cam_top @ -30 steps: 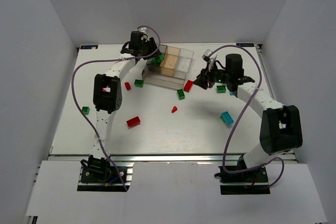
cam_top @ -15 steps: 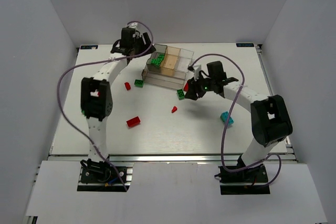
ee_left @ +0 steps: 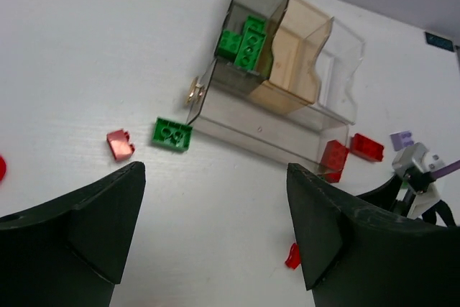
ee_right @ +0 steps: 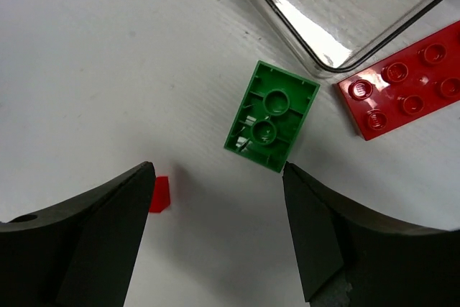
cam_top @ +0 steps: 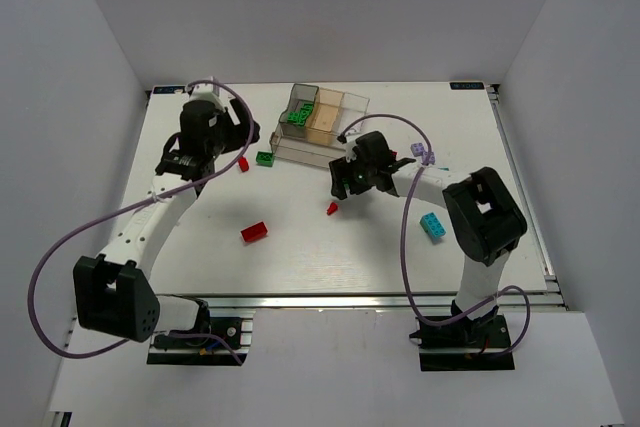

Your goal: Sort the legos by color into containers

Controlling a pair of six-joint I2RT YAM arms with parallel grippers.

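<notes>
Just ahead of right gripper (ee_right: 218,172), jaws spread — green brick (ee_right: 272,116).

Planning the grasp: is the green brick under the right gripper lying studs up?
No, the green brick shows its hollow underside with two round tubes.

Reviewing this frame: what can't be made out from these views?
Top view: the right gripper mostly hides the green brick and red brick beside the tray; its jaws are in view at its left end.
Right wrist view: the red brick runs off the right edge; only a tray corner shows, cut by the top edge.
Left wrist view: a red piece is cut by the left edge; its kind is unclear.
</notes>
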